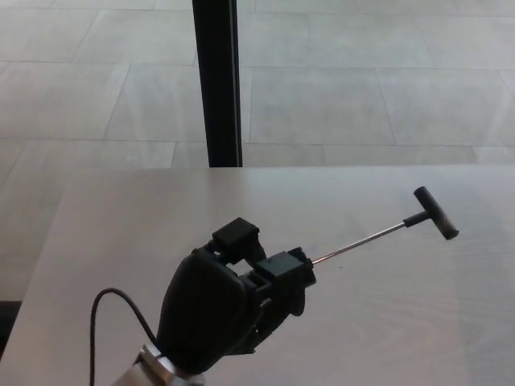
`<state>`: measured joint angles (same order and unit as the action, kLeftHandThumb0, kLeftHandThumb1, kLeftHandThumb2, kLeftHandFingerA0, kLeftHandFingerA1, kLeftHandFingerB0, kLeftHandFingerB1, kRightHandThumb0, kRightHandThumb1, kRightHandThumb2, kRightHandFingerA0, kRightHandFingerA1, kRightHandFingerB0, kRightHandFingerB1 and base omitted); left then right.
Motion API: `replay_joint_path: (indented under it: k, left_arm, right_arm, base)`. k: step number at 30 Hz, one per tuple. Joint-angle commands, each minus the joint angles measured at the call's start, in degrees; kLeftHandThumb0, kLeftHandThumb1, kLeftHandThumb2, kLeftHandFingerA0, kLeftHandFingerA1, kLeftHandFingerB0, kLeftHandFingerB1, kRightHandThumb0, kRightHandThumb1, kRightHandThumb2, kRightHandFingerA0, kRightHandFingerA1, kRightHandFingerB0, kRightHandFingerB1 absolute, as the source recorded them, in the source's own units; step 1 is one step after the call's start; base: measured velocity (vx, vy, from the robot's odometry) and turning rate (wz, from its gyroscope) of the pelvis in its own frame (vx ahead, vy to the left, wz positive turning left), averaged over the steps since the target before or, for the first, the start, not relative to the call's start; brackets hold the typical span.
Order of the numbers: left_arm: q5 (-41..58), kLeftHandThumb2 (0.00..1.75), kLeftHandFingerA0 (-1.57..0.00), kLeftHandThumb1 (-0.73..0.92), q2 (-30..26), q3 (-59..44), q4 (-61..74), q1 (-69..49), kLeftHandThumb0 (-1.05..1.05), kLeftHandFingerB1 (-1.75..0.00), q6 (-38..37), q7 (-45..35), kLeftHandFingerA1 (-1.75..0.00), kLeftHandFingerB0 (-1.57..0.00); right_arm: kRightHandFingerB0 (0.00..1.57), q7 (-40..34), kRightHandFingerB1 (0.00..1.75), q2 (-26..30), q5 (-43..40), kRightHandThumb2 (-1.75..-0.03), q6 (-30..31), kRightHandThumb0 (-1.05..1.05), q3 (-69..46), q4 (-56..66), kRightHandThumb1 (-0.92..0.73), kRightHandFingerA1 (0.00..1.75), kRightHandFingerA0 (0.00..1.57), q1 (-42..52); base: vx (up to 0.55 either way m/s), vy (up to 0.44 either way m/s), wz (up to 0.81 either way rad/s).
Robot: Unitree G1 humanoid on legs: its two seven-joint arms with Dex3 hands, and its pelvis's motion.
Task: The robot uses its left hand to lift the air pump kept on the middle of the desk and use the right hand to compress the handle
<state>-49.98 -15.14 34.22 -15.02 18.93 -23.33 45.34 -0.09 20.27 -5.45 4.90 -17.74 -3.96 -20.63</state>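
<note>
One hand only, your left hand (221, 310) clamped around the air pump (278, 277), so shoving that extended handle (435, 213) could twist it loose.

light: soft, even daylight; shadows: faint on desk (121, 233); glare: none; focus: sharp

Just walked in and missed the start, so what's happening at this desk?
The robot's left hand is closed around the body of a small air pump and holds it above the pale desk. The pump's thin rod is pulled out, with the black T-handle sticking out up and to the right. The right hand is not in view, so nothing is pressing the handle yet.
</note>
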Motion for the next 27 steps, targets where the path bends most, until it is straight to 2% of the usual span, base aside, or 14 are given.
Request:
replay_joint_path:
  k: [1, 2, 4, 5, 7, 10, 11, 12, 14, 15, 17, 20, 21, 27]
  left_arm:
    - [36.59, 1.28, -1.21, 0.64, 6.28, -5.83, 6.86, -5.78, 0.02, -1.24, -7.70, -16.58, -1.24, -1.25]
    - [44.38, 1.43, -0.96, 0.52, 7.24, -6.20, 9.30, -7.41, 0.01, -1.54, -4.58, -21.74, -1.72, -0.96]
    - [54.94, 1.39, -0.98, 0.56, 7.97, -6.95, 13.16, -9.54, -0.03, -1.56, 0.53, -29.08, -1.74, -0.95]
    - [58.32, 1.38, -1.01, 0.59, 7.66, -7.38, 14.71, -10.02, -0.04, -1.57, 3.16, -32.53, -1.75, -0.95]
    - [60.81, 1.37, -1.00, 0.54, 6.94, -7.84, 15.86, -10.18, -0.04, -1.63, 5.56, -36.11, -1.75, -0.92]
    - [63.18, 1.33, -1.03, 0.51, 5.35, -9.20, 16.63, -10.00, -0.05, -1.64, 10.41, -41.97, -1.75, -0.94]
    - [62.53, 1.38, -1.03, 0.49, 4.21, -9.92, 16.76, -9.95, -0.04, -1.65, 12.45, -43.34, -1.75, -0.94]
    - [62.29, 1.37, -1.03, 0.50, 4.06, -10.17, 16.65, -9.91, -0.03, -1.65, 12.94, -43.76, -1.75, -0.94]
    - [61.90, 1.37, -1.04, 0.50, 3.73, -11.43, 15.99, -10.08, -0.02, -1.63, 13.96, -44.47, -1.75, -0.96]
    - [61.75, 1.35, -1.04, 0.52, 3.69, -11.60, 15.40, -9.89, -0.01, -1.64, 13.55, -44.83, -1.75, -0.94]
    - [60.14, 1.42, -1.07, 0.54, 3.09, -12.43, 14.71, -10.02, -0.02, -1.54, 12.47, -44.16, -1.75, -0.98]
    - [59.87, 1.47, -1.06, 0.52, 3.47, -13.66, 15.17, -9.63, -0.04, -1.57, 15.25, -44.68, -1.75, -1.00]
    - [59.90, 1.50, -1.08, 0.51, 3.41, -13.94, 15.37, -9.16, -0.05, -1.58, 16.17, -45.24, -1.75, -1.00]
    - [60.07, 1.51, -1.10, 0.51, 3.39, -15.15, 14.96, -8.69, -0.05, -1.59, 16.98, -46.95, -1.75, -1.02]
  right_arm:
    - [0.68, -2.06, 0.51, -1.33, -0.11, -0.68, 1.91, -0.72, -0.61, -0.11, -0.92, 0.70, 0.49, -0.14]
    - [0.69, -1.98, 0.50, -1.65, -0.43, -0.68, 2.25, -0.74, -0.56, 0.02, -0.91, 0.69, 0.48, 0.06]
    - [0.68, -1.91, 0.50, -2.48, -1.36, -0.67, 3.05, -0.73, -0.56, 0.16, -0.90, 0.67, 0.49, 0.15]
    - [0.63, -1.74, 0.60, -2.59, -1.47, -0.99, 2.98, -0.77, -0.43, 0.20, -0.70, 0.67, 0.46, 0.27]
    - [0.65, -1.52, 0.49, -2.82, -1.65, -0.68, 2.52, -0.73, -0.28, 0.03, -0.90, 0.61, 0.51, 0.51]
    - [0.51, 2.89, 0.45, -1.18, -1.68, -0.72, -0.37, -0.74, 1.47, -1.37, -0.92, 0.53, 0.46, 1.44]
    - [0.38, 6.65, 0.40, 0.09, -1.59, -0.78, -2.62, -0.81, 3.26, -2.45, -0.92, 0.51, 0.40, 1.34]
    - [0.22, 8.02, 0.47, 0.58, -1.97, -1.22, -2.64, -0.79, 3.65, -2.43, -0.83, 0.57, 0.31, 1.33]
    - [0.17, 12.30, 0.34, 2.08, -2.37, -0.84, -2.42, -0.87, 5.83, -2.70, -0.92, 0.42, 0.17, 0.36]
    - [0.10, 12.51, 0.34, 2.48, -1.94, -1.21, -1.79, -0.86, 6.37, -2.44, -0.82, 0.42, 0.05, 0.19]
    - [0.01, 14.23, 0.01, 2.07, -2.56, -1.32, -0.56, -1.05, 7.70, -3.75, -0.91, 0.05, 0.00, -1.46]
    - [0.00, 15.71, 0.00, 1.32, -4.20, -1.31, 1.66, -1.03, 8.33, -3.76, -0.89, 0.15, 0.00, -2.04]
    - [0.00, 16.44, 0.00, 1.00, -4.73, -0.95, 2.09, -1.01, 8.72, -3.85, -0.92, 0.00, 0.00, -2.15]
    - [0.00, 15.79, 0.00, -0.14, -4.20, -0.92, 2.31, -1.02, 10.81, -2.53, -0.92, 0.00, 0.00, -2.08]
  base:
    - [0.00, 0.000, 0.00]
    - [0.00, 0.000, 0.00]
    - [0.00, 0.000, 0.00]
    - [0.00, 0.000, 0.00]
    - [0.00, 0.000, 0.00]
    - [0.00, 0.000, 0.00]
    - [0.00, 0.000, 0.00]
    - [0.00, 0.000, 0.00]
    - [0.00, 0.000, 0.00]
    - [0.00, 0.000, 0.00]
    - [0.00, 0.000, 0.00]
    - [0.00, 0.000, 0.00]
    - [0.00, 0.000, 0.00]
    - [0.00, 0.000, 0.00]
